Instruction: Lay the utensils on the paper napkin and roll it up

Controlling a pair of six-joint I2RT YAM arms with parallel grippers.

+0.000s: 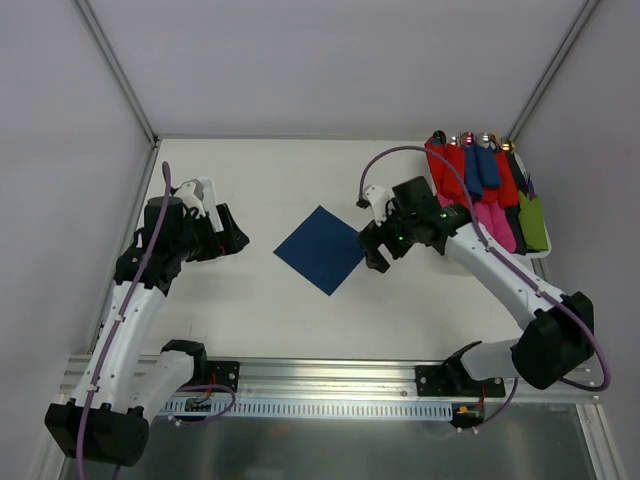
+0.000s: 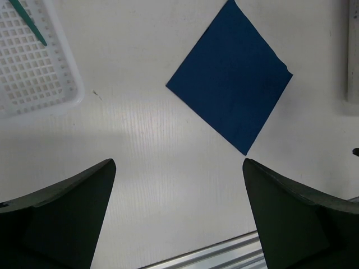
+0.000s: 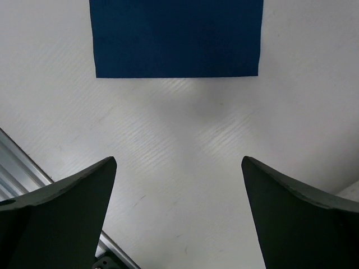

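Your paper napkin (image 1: 320, 250) lies flat and unrolled on the table (image 1: 250, 310), turned so that it reads as a diamond from the top camera, with nothing on it. Your right gripper (image 1: 372, 250) sits just beside the napkin's right-hand corner. From its wrist camera, one straight edge of the napkin runs across the view ahead of the fingers (image 3: 61, 218), with a strip of bare table between them. That gripper is spread wide and has hold of nothing. Your left gripper (image 1: 232, 240) is on the other side of the napkin, clearly apart from its left corner. In that wrist view the navy square sits ahead and off to the right, and its nearest corner stops short of the right-hand finger. This gripper is also fully spread and holds nothing. The only teal utensil (image 2: 28, 22) you can see lies in a white lattice basket (image 2: 33, 84), well to the left of the napkin in the left wrist view and partly cut off by the frame. Beyond the napkin's right side, past your right arm, red, pink, blue and green rolled bundles (image 1: 487, 190) lie together in a tray (image 1: 540, 256).
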